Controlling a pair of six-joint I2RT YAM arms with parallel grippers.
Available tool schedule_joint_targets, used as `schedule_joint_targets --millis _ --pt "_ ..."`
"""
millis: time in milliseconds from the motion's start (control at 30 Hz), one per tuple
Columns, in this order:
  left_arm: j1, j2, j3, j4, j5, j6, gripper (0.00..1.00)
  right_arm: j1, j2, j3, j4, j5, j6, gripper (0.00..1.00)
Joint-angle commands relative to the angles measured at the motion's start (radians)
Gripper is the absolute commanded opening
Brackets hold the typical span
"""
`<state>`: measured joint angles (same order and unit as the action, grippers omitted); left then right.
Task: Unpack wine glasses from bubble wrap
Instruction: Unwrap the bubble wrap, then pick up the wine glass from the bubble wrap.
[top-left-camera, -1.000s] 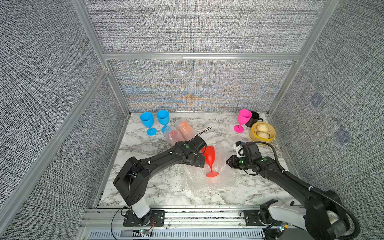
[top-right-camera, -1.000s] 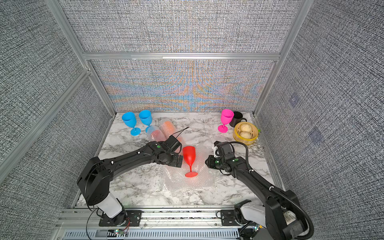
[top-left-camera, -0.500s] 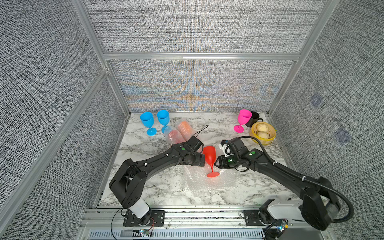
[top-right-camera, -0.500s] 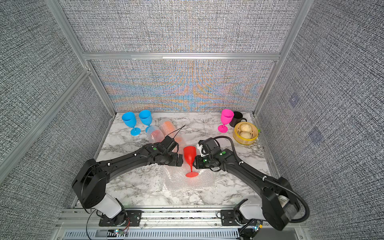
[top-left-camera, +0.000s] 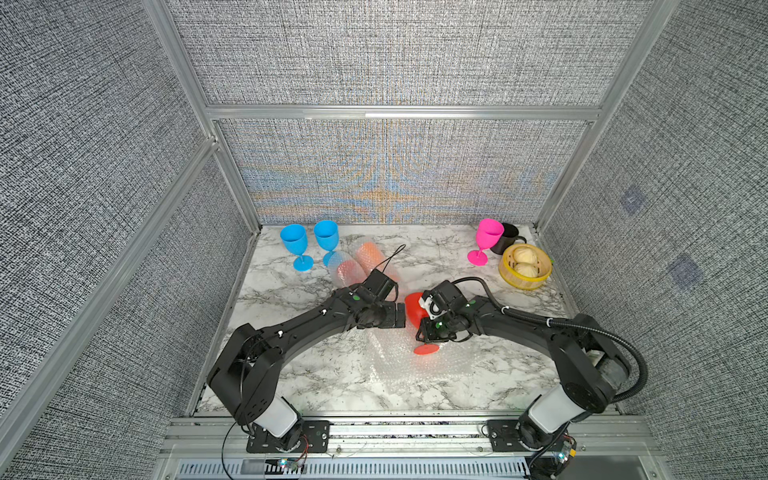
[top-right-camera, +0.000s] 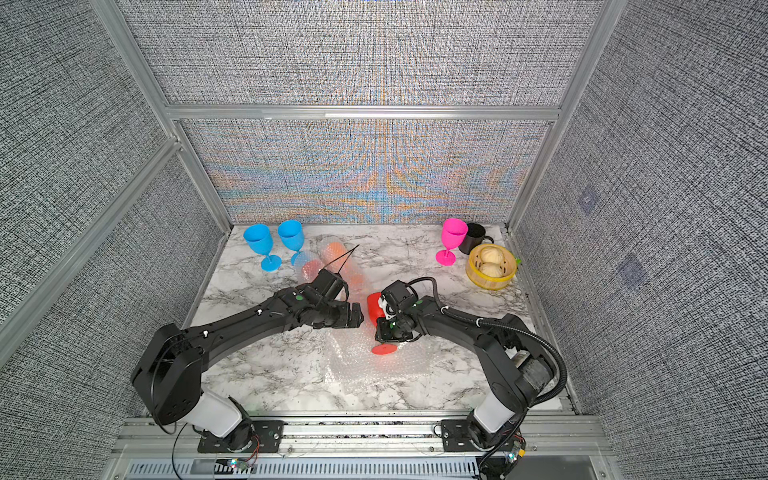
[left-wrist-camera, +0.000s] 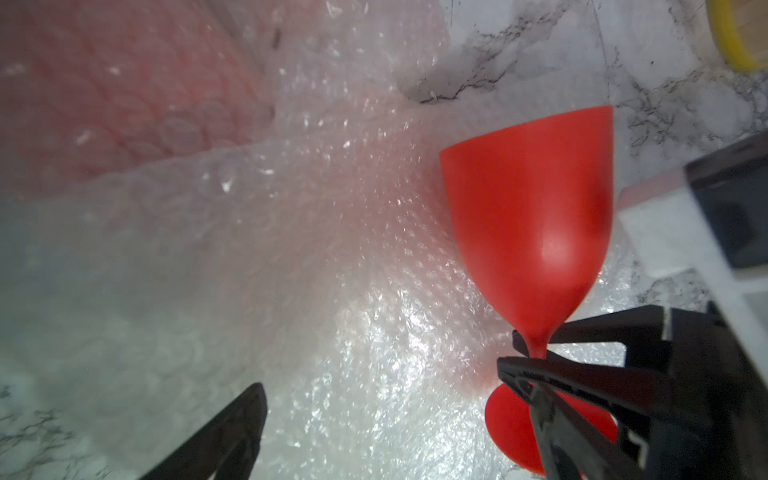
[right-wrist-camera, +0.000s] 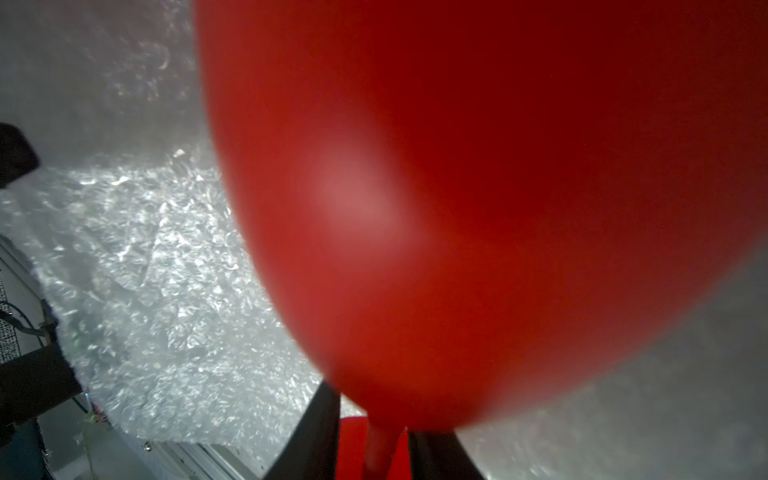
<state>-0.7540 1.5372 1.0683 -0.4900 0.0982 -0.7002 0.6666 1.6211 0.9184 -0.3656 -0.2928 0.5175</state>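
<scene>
The red goblet (top-left-camera: 412, 308) is out of its wrapping: opaque, glossy, a bright highlight on the bowl in the left wrist view (left-wrist-camera: 528, 216). It lies on its side mid-worktop (top-left-camera: 291, 374) on a flattened sheet of bubble wrap (top-left-camera: 390, 370), round foot toward the front, bowl turned slightly toward the left arm.

The right end effector (top-left-camera: 427, 332) is closing around the thin stem, just under the bowl and above the foot, with a finger on each side (left-wrist-camera: 534, 353). That arm stretches low across the worktop from its base, wrist bent down over the goblet.

The left end effector (top-left-camera: 400, 314) sits just beside the bowl, released and spread wide, with nothing in it; its arm lies long and low.

At the back left, an orange goblet (top-left-camera: 368, 255) and another red one (top-left-camera: 347, 272) lie wrapped.
</scene>
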Motion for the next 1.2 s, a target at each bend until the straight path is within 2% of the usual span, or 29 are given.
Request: schedule_joint_targets --millis 0,100,400,500,600,700,833,967,1167 --pt "0.014 -0.038 0.007 0.01 0.024 -0.018 0.98 0.001 -0.006 -0.018 0.037 0.019 0.005 0.09" --pt "0.024 -0.081 0.018 -0.029 0.001 -0.036 0.98 0.001 -0.046 -0.024 0.044 0.03 -0.006 0.0" --pt "0.039 -0.272 0.086 -0.143 -0.095 -0.006 1.0 -0.001 -0.214 -0.043 0.083 0.059 -0.075 0.0" --pt "0.05 -0.287 0.125 -0.188 -0.082 -0.022 1.0 -0.002 -0.274 -0.078 0.141 0.069 -0.106 0.0" --pt "0.053 -0.267 0.123 -0.179 -0.013 -0.085 1.0 0.0 -0.336 -0.126 0.235 0.063 -0.139 0.0" --pt "0.053 -0.247 0.046 -0.059 0.13 -0.193 0.98 0.003 -0.411 -0.196 0.379 0.052 -0.202 0.0" --pt "0.053 -0.203 -0.092 0.217 0.318 -0.363 0.93 0.01 -0.528 -0.291 0.552 0.091 -0.298 0.0" --pt "0.053 -0.132 -0.171 0.467 0.438 -0.502 0.84 0.014 -0.581 -0.308 0.604 0.076 -0.354 0.0" --pt "0.05 -0.037 -0.251 0.844 0.548 -0.672 0.76 0.022 -0.606 -0.324 0.659 0.063 -0.342 0.0"
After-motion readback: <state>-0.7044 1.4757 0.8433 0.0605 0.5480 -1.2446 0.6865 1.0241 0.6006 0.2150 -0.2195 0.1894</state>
